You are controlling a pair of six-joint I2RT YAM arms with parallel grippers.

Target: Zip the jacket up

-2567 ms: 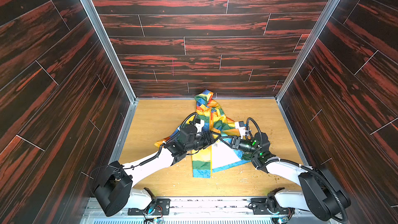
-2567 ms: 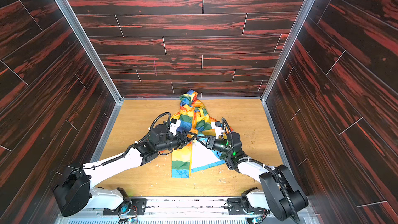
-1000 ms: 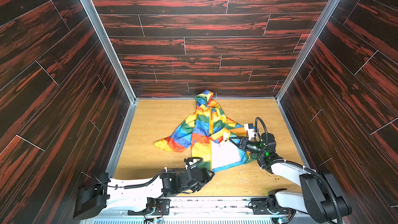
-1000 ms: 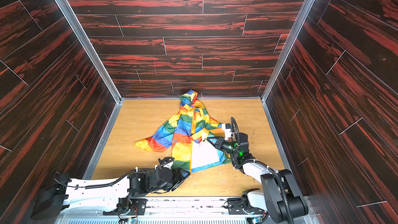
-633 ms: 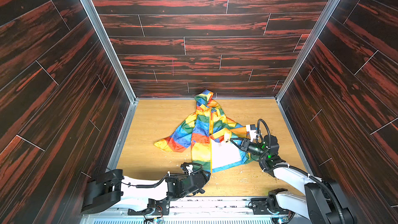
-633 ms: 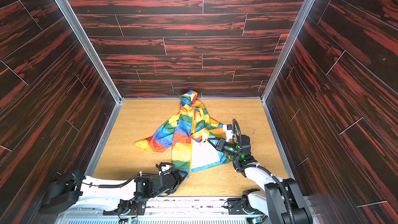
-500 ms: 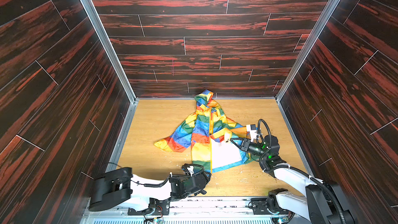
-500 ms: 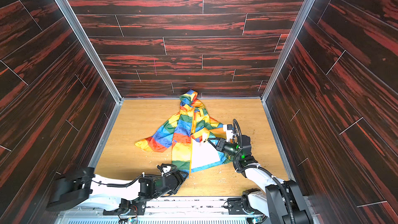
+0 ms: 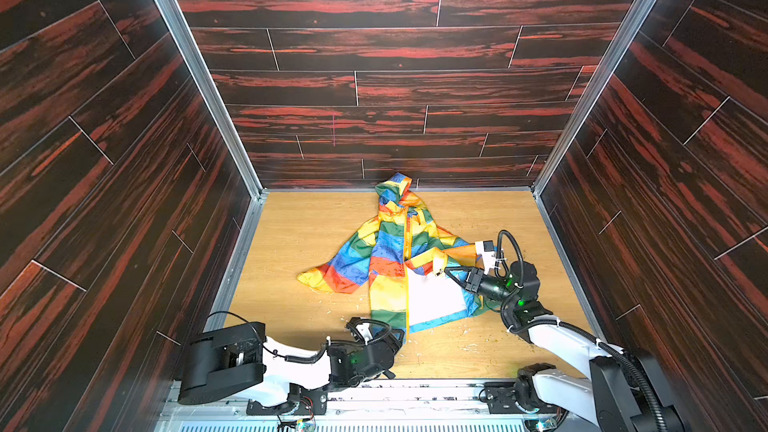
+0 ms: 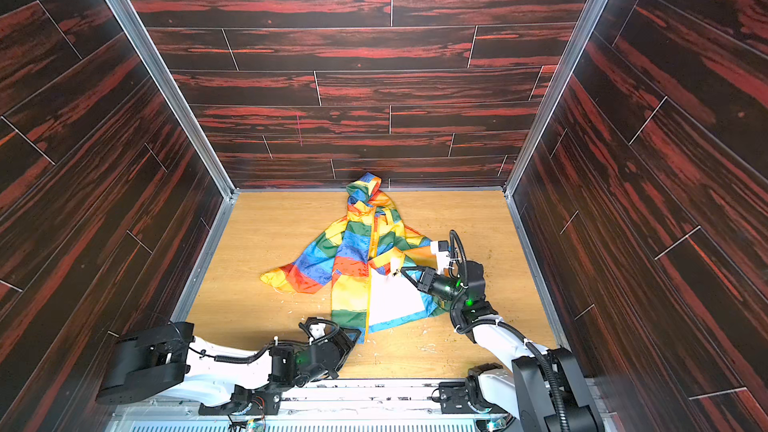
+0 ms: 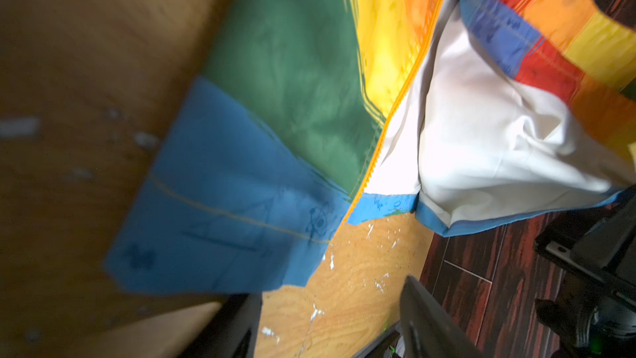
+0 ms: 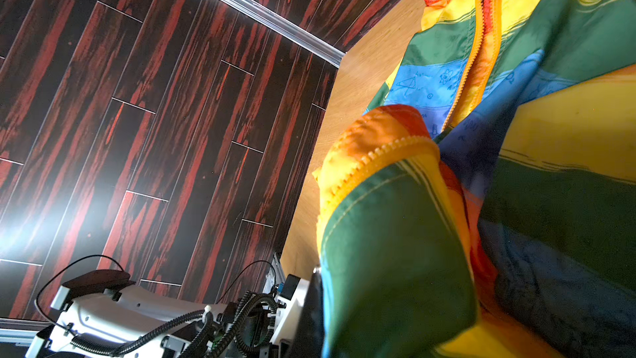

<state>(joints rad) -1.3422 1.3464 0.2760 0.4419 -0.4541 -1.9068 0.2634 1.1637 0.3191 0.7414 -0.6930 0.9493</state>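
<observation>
Your jacket (image 9: 390, 251) lies spread on the table (image 9: 299, 243) in both top views, with the hood (image 9: 395, 187) toward the back wall (image 9: 390, 89) and the hem toward the robot. The upper front is unzipped, with the two yellow zipper (image 9: 406, 251) edges side by side. Lower down, the panel on the right is folded open and shows the white lining (image 9: 432, 297).

On the left, your left fingers (image 9: 394, 337) sit low at the hem, right where the zipper line ends. In the left wrist view the 2 left fingers (image 11: 423, 311) stand apart, released, with only bare table between them. The blue hem corner (image 11: 220, 222) lies just ahead of them. You cannot tell from these views whether it touches a fingertip.

On the right, your right fingers (image 9: 455, 274) reach in from the side to the folded edge of the open panel, above the lining. They are clenched on that edge of the jacket (image 10: 353, 251). In the right wrist view the pinched fold (image 12: 378, 167), with its row of yellow zipper teeth (image 12: 375, 156), bulges up in front of the camera and hides the fingertips.
</observation>
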